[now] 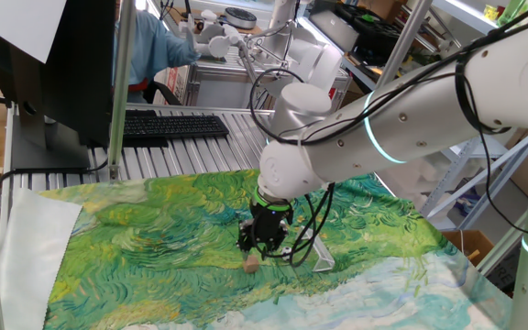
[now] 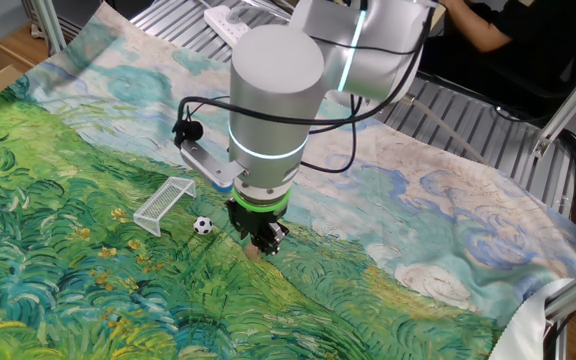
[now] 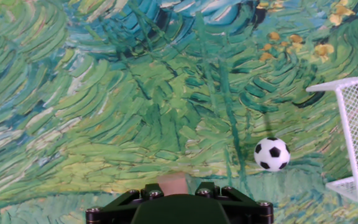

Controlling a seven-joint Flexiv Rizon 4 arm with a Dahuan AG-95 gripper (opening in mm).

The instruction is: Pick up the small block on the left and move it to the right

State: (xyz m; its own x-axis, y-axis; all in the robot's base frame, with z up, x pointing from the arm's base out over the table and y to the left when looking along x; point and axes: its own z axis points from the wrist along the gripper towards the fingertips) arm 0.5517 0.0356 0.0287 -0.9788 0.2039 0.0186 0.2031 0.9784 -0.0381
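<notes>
Hand view is showing me the block (image 3: 173, 183) sitting between my gripper's (image 3: 174, 194) fingers, left of the ball (image 3: 271, 154); they are not squeezing it.

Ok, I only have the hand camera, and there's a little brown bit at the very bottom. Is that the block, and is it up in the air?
Observer: Yes, that's the small block. It is right under the gripper and low down at the painted cloth. The fingers are not squeezing it.
Operator: What's past the cloth?
Observer: A ribbed metal tabletop with a black keyboard lying on it.
Operator: Is anybody there?
Observer: Yes, a person in a blue top is behind the table, near the keyboard.
</notes>
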